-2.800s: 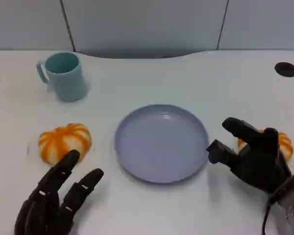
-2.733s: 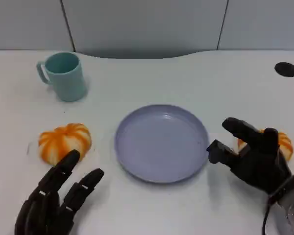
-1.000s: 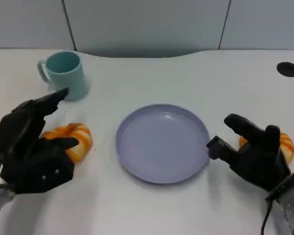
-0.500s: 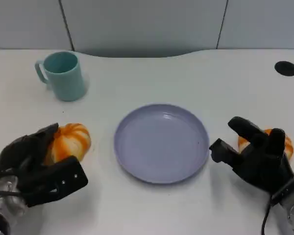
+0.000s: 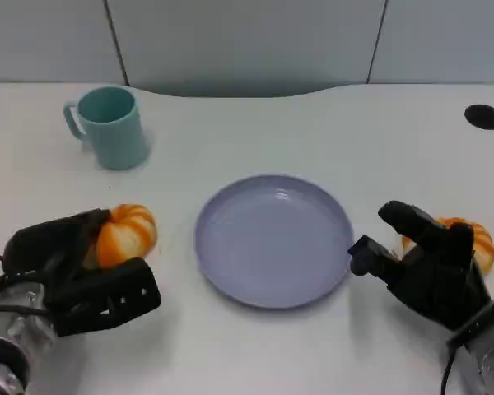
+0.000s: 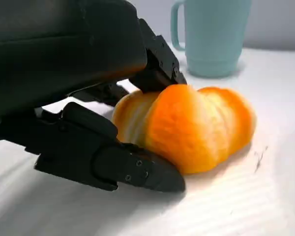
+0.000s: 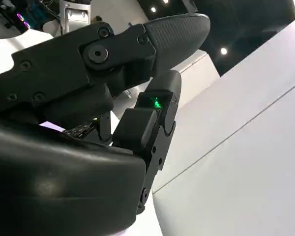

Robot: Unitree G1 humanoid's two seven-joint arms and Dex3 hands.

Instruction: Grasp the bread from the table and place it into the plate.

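the left hand [image 5: 70,267] is at the near left of the white desk [image 5: 313,132]. its fingers [image 6: 113,164] curl around an orange striped bread [image 5: 125,232], one under the near side and others over the top. the bread sits on the desk, just left of the plate [image 5: 272,240], and the hand covers its left part. in the left wrist view the bread [image 6: 187,125] rests on the desk with the black fingers touching it, and the hand is about to close on it; it is not lifted.

the purple plate is in the middle of the desk with nothing in it.

the right hand [image 5: 428,267] is at the near right, just right of the plate. its fingers are spread and it holds nothing. behind it is a second orange bread [image 5: 469,240], mostly hidden by the fingers; i cannot tell if they touch it. the right wrist view is turned, and shows the right hand [image 7: 103,93] up close.

a teal mug [image 5: 111,127] stands at the far left, well apart from the hands. a dark hole [image 5: 483,116] is at the far right edge of the desk, and another at the far left is cut off.
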